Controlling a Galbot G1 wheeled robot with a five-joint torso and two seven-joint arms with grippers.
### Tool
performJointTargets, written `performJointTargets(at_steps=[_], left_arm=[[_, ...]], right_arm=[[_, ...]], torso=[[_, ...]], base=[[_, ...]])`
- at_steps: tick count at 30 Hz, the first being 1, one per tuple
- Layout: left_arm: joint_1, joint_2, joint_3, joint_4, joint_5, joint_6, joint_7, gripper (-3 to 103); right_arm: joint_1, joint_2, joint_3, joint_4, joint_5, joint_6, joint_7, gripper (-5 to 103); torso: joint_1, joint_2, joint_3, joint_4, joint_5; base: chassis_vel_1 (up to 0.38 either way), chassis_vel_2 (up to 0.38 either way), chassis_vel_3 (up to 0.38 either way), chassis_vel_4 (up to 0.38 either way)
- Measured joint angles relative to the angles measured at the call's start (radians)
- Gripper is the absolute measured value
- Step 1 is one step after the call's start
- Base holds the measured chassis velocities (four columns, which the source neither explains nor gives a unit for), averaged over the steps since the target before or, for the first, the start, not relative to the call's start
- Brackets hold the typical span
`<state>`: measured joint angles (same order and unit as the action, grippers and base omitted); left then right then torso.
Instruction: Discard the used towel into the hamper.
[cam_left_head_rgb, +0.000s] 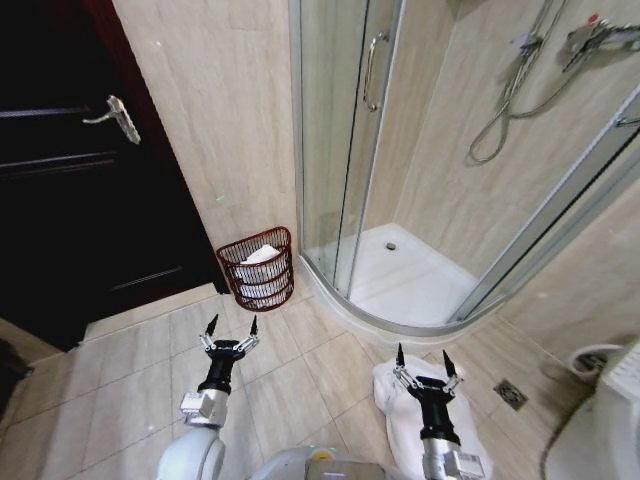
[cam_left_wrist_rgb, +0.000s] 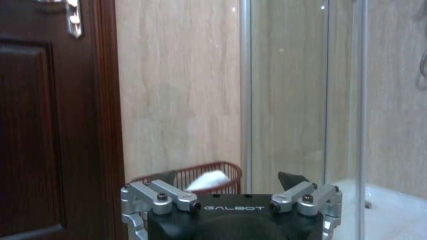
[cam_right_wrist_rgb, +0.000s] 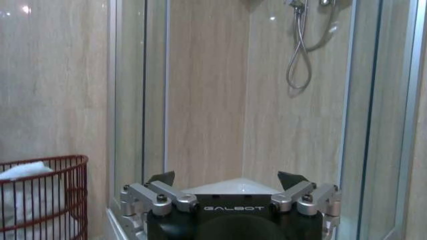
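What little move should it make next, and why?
Probably lower the right end effector onto the white towel on the floor beneath it. Its fingers are open and empty, and the hamper stands ahead by the wall, already holding white cloth.

Both arms reach forward and low from the robot's front, side by side and well apart. The left claw (cam_left_head_rgb: 232, 326) points ahead with its two dark-tipped fingers spread wide and nothing between them. The right claw (cam_left_head_rgb: 421, 360) is posed the same way, fingers splayed and empty, sitting slightly nearer the robot's body than the left.
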<state>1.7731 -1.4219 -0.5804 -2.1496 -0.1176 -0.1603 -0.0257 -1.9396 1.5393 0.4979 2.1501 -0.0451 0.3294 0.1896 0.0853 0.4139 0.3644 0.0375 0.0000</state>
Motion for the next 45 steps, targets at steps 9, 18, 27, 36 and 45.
performJointTargets(at_steps=[9,18,27,36,45], left_arm=[[-0.022,0.016,-0.008,-0.001,-0.030,0.071,0.008,100],[-0.045,0.022,-0.006,0.019,-0.033,0.068,0.007,100],[-0.089,-0.003,-0.004,0.051,-0.028,0.049,0.006,100],[-0.069,-0.003,-0.020,0.039,-0.034,0.057,0.008,100],[-0.079,-0.030,0.017,0.098,-0.007,0.018,0.015,100]], right_arm=[[0.023,-0.009,0.019,0.009,0.067,-0.082,-0.018,100],[0.066,-0.068,0.047,0.020,0.107,-0.153,-0.009,100],[0.090,-0.052,0.028,0.007,0.042,-0.131,0.024,100],[0.093,-0.058,0.039,-0.018,0.035,-0.121,0.031,100],[0.071,-0.064,0.034,-0.052,0.043,-0.053,0.030,100]], torso=[[-0.014,-0.037,-0.023,0.0000,0.0000],[-0.029,-0.075,-0.046,0.0001,0.0002],[-0.043,-0.113,-0.070,0.0000,0.0001],[-0.054,-0.147,-0.094,0.0001,0.0000],[-0.066,-0.186,-0.120,-0.0001,0.0001]], base=[[0.000,0.000,0.000,0.000],[0.000,0.000,0.000,0.000],[0.000,0.000,0.000,0.000],[0.000,0.000,0.000,0.000],[0.000,0.000,0.000,0.000]])
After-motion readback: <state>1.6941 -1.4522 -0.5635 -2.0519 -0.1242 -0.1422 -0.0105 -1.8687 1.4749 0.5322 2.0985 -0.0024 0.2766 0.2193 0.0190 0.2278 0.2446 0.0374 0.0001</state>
